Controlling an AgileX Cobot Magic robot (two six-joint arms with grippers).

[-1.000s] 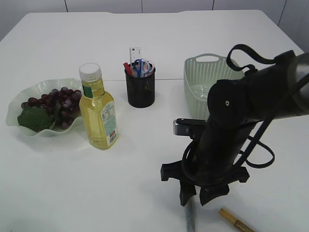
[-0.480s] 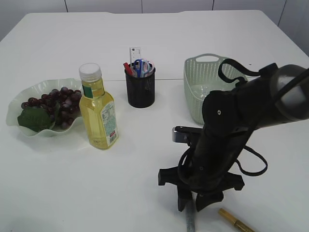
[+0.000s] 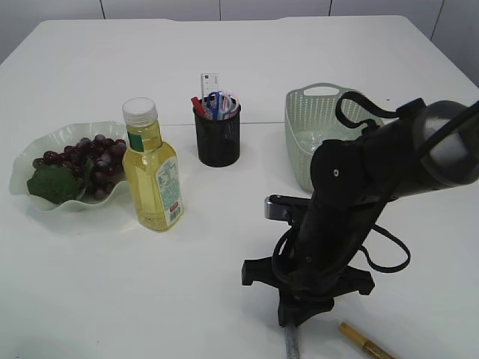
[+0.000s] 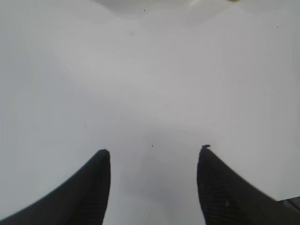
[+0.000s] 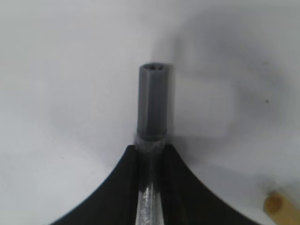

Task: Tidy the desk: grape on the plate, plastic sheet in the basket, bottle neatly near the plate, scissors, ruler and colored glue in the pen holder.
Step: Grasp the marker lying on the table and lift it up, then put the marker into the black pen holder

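Exterior view is showing grapes (image 3: 82, 158) sitting on the plate (image 3: 30, 196), bottle (image 3: 152, 168) beside it, scissors (image 3: 217, 103) and ruler (image 3: 209, 81) in the holder (image 3: 218, 134) — basket (image 3: 318, 127) contents unclear. Right hand (image 5: 151, 152) is clamping a silver glue pen (image 5: 153, 101) on the bench (image 3: 112, 299) — a gold pen (image 3: 367, 343) is lying close by, while left hand (image 4: 152, 161) is hanging apart, holding nothing.

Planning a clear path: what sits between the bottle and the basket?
The black mesh pen holder, already holding scissors and a ruler, stands between the bottle and basket in the exterior view.

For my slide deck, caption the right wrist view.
Right gripper closed on a grey glue pen lying on the white table.
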